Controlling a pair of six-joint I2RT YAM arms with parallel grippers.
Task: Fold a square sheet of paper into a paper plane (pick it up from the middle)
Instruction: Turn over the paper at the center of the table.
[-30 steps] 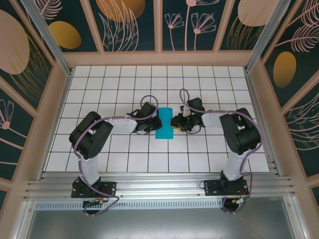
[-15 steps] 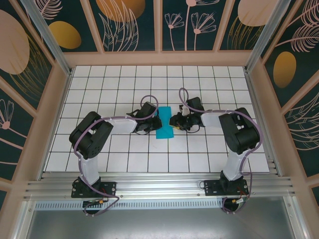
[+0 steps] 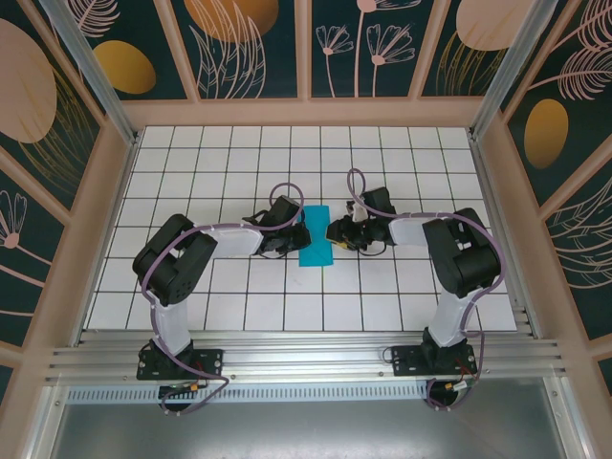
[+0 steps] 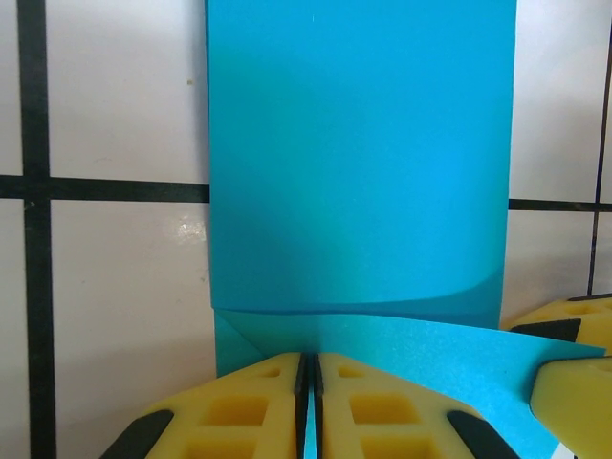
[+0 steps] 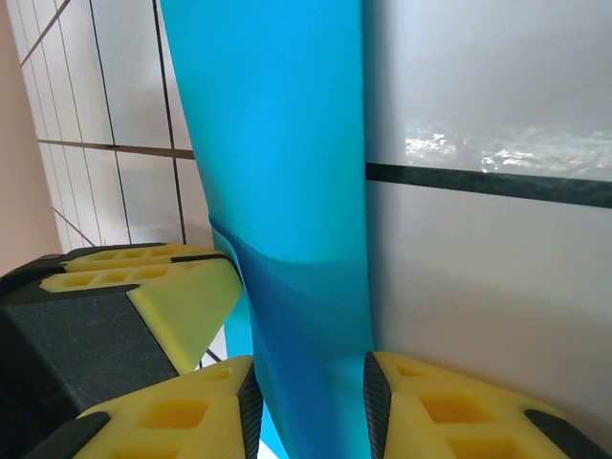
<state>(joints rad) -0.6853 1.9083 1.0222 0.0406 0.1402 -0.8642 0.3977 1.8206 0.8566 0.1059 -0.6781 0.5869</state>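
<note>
We see the folded paper [image 3: 314,247] mid-frame; left gripper [image 4: 308,368] rests nearly shut on top near one edge, right gripper [image 5: 308,381] has jaws apart loosely round the opp. edge, so a one-sided pull could skew or tear it.

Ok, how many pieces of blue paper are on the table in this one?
1. A folded blue sheet sits at the middle of the table, with the left gripper resting nearly shut on top near one edge and the right gripper astride the opposite edge. A second sheet underneath can't be ruled out.
</note>
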